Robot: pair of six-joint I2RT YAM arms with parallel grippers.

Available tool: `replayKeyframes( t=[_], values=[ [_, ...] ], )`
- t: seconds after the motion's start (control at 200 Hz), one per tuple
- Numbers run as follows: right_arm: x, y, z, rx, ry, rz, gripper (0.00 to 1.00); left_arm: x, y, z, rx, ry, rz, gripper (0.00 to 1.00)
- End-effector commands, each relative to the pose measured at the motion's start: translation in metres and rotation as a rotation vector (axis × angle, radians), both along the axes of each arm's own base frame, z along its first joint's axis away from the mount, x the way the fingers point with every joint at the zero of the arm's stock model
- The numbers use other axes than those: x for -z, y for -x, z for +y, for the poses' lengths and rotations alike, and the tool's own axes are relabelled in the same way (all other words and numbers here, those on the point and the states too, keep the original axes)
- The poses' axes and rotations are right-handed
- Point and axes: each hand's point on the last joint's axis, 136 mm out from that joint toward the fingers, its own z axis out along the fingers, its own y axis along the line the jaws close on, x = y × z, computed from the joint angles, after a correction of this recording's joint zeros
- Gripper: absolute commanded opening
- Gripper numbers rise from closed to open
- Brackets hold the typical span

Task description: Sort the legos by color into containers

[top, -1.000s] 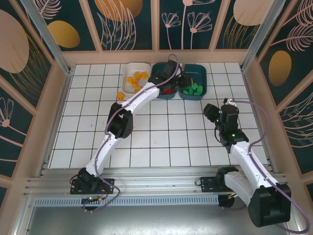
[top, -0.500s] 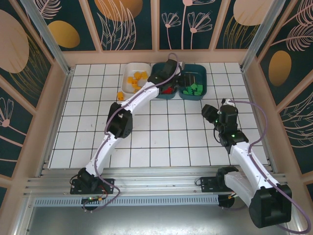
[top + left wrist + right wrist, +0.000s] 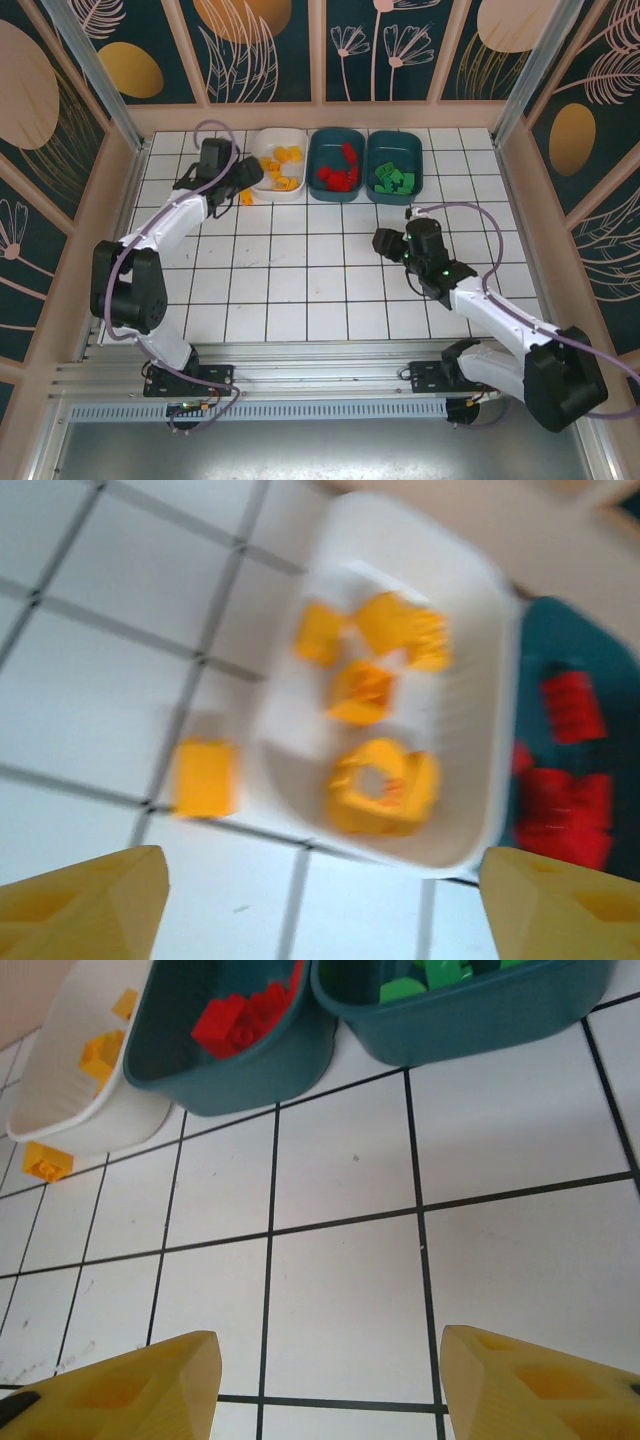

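**Status.** One yellow brick (image 3: 205,777) lies on the counter (image 3: 300,290), just beside the outer wall of the white bin (image 3: 268,143). Blur hides whether the two touch. The red bricks (image 3: 338,172) fill the middle teal bin (image 3: 250,1070) and the green bricks (image 3: 392,178) the end teal bin (image 3: 470,1020).

The left pincer (image 3: 325,890) hovers above the stray brick, jaws wide apart and empty. The right pincer (image 3: 330,1370) sits low over bare tiles, well apart from the bins, jaws apart and empty.

**Likely faults**
- A finger descending on the bin side may strike the rim, because the brick sits so close. The bin could shift or tip and spill sorted pieces.
- An off-centre closure may flick the small brick away
- A release too near the rim may bounce the brick out
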Motion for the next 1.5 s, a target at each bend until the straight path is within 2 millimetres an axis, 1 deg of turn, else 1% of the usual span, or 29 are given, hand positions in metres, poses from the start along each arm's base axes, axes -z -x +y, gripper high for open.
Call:
replayKeyframes(
  t=[0.0, 0.035, 0.055, 0.065, 0.085, 0.145, 0.23, 0.265, 0.375, 0.475, 0.621, 0.716, 0.811, 0.881, 1.106, 1.181, 1.231, 1.281, 1.351, 1.496],
  values=[
    [-0.032, -0.019, 0.015, 0.007, -0.043, -0.088, 0.60, 0.044, 0.017, 0.032, -0.078, -0.012, 0.102, 0.76],
    [-0.032, -0.021, 0.018, 0.000, -0.040, -0.086, 0.60, 0.051, 0.015, 0.036, -0.080, -0.009, 0.117, 0.76],
    [-0.032, -0.022, 0.020, -0.003, -0.037, -0.086, 0.61, 0.050, 0.013, 0.037, -0.075, -0.007, 0.114, 0.76],
    [-0.032, -0.022, 0.021, -0.005, -0.036, -0.084, 0.60, 0.059, 0.012, 0.036, -0.069, -0.012, 0.133, 0.76],
    [-0.031, -0.023, 0.022, -0.007, -0.032, -0.081, 0.60, 0.066, 0.011, 0.035, -0.062, -0.010, 0.149, 0.77],
    [-0.031, -0.025, 0.023, -0.007, -0.025, -0.079, 0.60, 0.075, 0.003, 0.030, -0.029, -0.010, 0.166, 0.78],
    [-0.032, -0.027, 0.022, 0.001, -0.016, -0.079, 0.60, 0.087, -0.006, 0.031, -0.031, -0.026, 0.190, 0.80],
    [-0.032, -0.024, 0.028, -0.014, -0.014, -0.077, 0.60, 0.091, -0.009, 0.031, -0.027, -0.026, 0.193, 0.80],
    [-0.031, -0.024, 0.026, -0.008, -0.004, -0.072, 0.60, 0.098, -0.020, 0.030, -0.021, -0.017, 0.195, 0.82],
    [-0.028, -0.024, 0.025, -0.004, 0.004, -0.064, 0.60, 0.102, -0.026, 0.032, -0.029, -0.018, 0.199, 0.82],
    [-0.027, -0.024, 0.027, -0.006, 0.004, -0.058, 0.60, 0.111, -0.027, 0.038, -0.054, -0.009, 0.210, 0.81],
    [-0.025, -0.025, 0.027, -0.008, 0.010, -0.054, 0.60, 0.123, -0.024, 0.045, -0.080, -0.003, 0.235, 0.80],
    [-0.025, -0.026, 0.029, -0.013, 0.014, -0.051, 0.60, 0.137, -0.017, 0.056, -0.121, 0.012, 0.267, 0.78],
    [-0.026, -0.026, 0.029, -0.014, 0.013, -0.054, 0.60, 0.143, -0.008, 0.064, -0.164, 0.034, 0.272, 0.76],
    [-0.029, -0.025, 0.035, -0.029, 0.014, -0.058, 0.60, 0.141, 0.019, 0.083, -0.235, 0.014, 0.294, 0.75],
    [-0.030, -0.025, 0.036, -0.035, 0.018, -0.060, 0.60, 0.136, 0.030, 0.092, -0.265, -0.003, 0.299, 0.75],
    [-0.031, -0.025, 0.037, -0.038, 0.020, -0.061, 0.60, 0.126, 0.035, 0.091, -0.264, 0.015, 0.275, 0.74],
    [-0.032, -0.025, 0.038, -0.039, 0.019, -0.064, 0.60, 0.116, 0.036, 0.084, -0.241, 0.053, 0.243, 0.75],
    [-0.031, -0.025, 0.039, -0.041, 0.020, -0.064, 0.60, 0.102, 0.032, 0.077, -0.202, 0.075, 0.225, 0.77],
    [-0.029, -0.027, 0.044, -0.051, 0.023, -0.063, 0.60, 0.087, 0.020, 0.073, -0.167, 0.081, 0.196, 0.78]
  ],
)
